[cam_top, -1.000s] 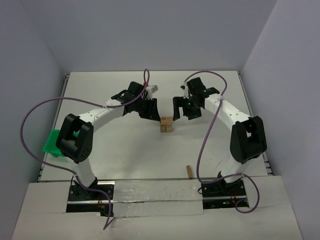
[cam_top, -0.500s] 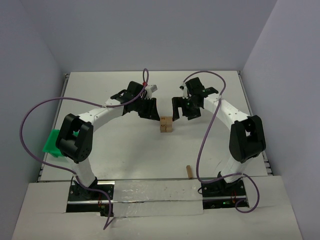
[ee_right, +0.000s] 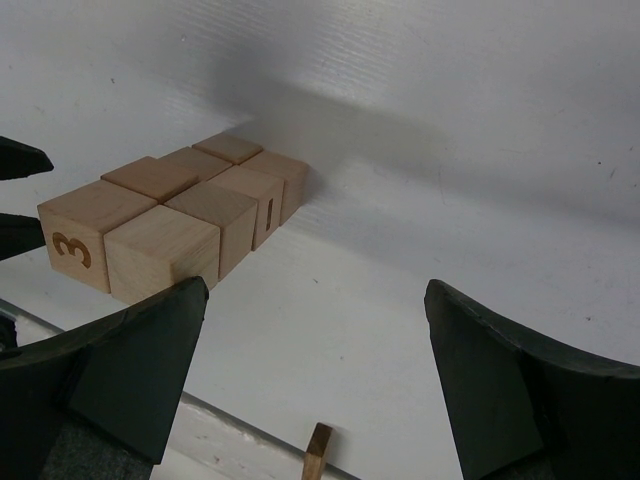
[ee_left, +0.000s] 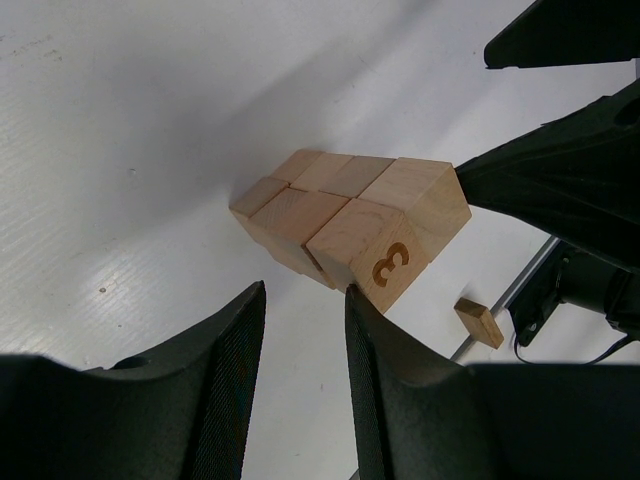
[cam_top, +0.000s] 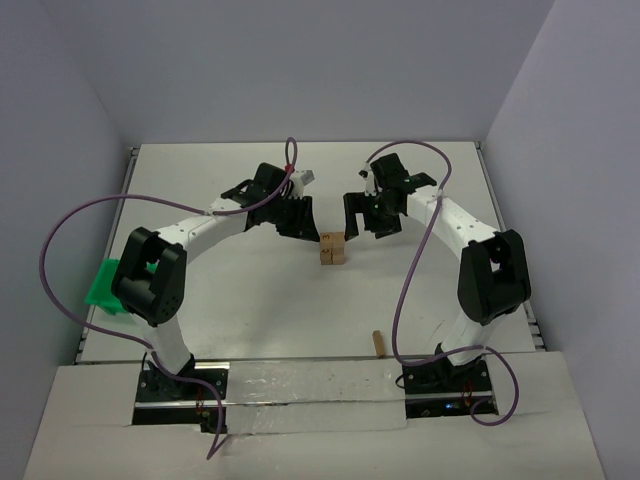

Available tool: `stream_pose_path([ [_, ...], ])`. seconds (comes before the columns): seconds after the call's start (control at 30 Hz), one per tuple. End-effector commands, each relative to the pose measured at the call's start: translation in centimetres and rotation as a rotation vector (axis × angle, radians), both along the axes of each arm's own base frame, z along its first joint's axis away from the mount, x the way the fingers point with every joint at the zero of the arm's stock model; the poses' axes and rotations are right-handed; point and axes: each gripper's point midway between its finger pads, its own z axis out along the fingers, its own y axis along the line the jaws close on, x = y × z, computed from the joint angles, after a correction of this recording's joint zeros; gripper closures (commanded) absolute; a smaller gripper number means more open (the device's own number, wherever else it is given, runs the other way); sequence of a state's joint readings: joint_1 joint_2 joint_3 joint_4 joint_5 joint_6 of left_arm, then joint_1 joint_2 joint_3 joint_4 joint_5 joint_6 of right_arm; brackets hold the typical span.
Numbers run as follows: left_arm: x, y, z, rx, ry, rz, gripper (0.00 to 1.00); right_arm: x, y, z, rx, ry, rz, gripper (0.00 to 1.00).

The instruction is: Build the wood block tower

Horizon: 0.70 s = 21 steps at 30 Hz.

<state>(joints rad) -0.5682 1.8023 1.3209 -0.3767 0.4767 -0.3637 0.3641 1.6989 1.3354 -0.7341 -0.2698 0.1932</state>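
Neither hand has moved, leaving the tower (cam_top: 332, 249) standing mid-worktop (cam_top: 220, 300) between both arms, with one loose block (cam_top: 378, 342) seemingly still to add; the right hand gapes wide and empty, while the left hand (cam_top: 298, 222) hovers narrowly parted, holding nothing.

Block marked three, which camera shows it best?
Left wrist: the block marked three sits near centre, its numeral large. The right wrist view shows it near the left edge, numeral smaller. From the top camera the tower is tiny, no numeral readable.
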Motion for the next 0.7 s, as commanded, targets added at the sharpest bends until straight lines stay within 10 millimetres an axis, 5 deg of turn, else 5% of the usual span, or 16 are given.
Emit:
stream_pose_path([
  [0.0,0.47,-0.93,2.31,-0.066,-0.056,-0.012,0.55,0.75,1.28,1.45,0.037,-0.034,0.014,0.03],
  [0.67,0.48,-0.38,2.49,-0.063,-0.066,0.004,0.55,0.42,0.82,0.84,0.014,-0.03,0.009,0.02],
])
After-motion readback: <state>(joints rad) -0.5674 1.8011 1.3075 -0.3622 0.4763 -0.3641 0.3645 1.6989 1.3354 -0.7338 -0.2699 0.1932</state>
